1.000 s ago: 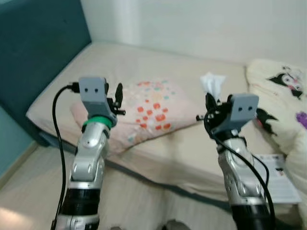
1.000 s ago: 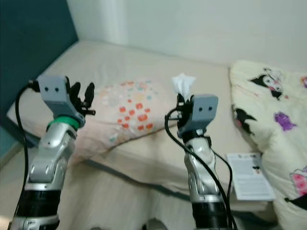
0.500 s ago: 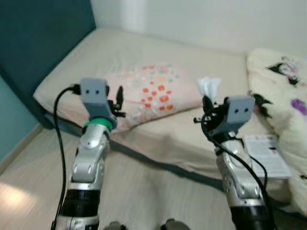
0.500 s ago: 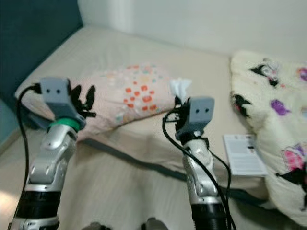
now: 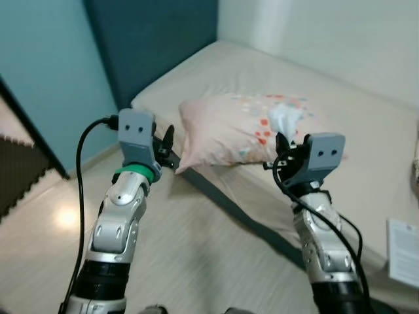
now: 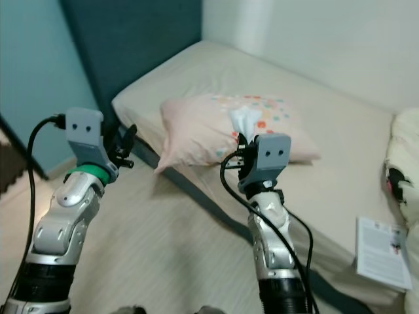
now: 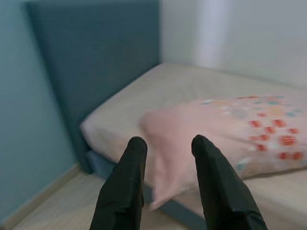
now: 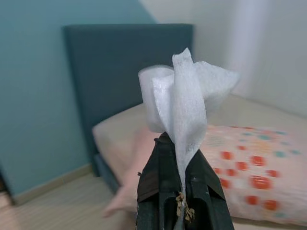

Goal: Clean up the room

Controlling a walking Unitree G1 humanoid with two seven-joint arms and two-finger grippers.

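Mid-task: right gripper [image 8: 178, 201] clamps a white tissue [image 8: 184, 108] center frame, undisposed; left gripper [image 7: 168, 148] open, empty.

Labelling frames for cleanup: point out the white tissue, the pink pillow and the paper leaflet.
White crumpled tissue [image 8: 184, 98], right wrist view, middle fold.
Pink dotted pillow [image 6: 203, 127], right eye view, plain left half.
White paper leaflet [image 6: 383, 252], right eye view, centre.
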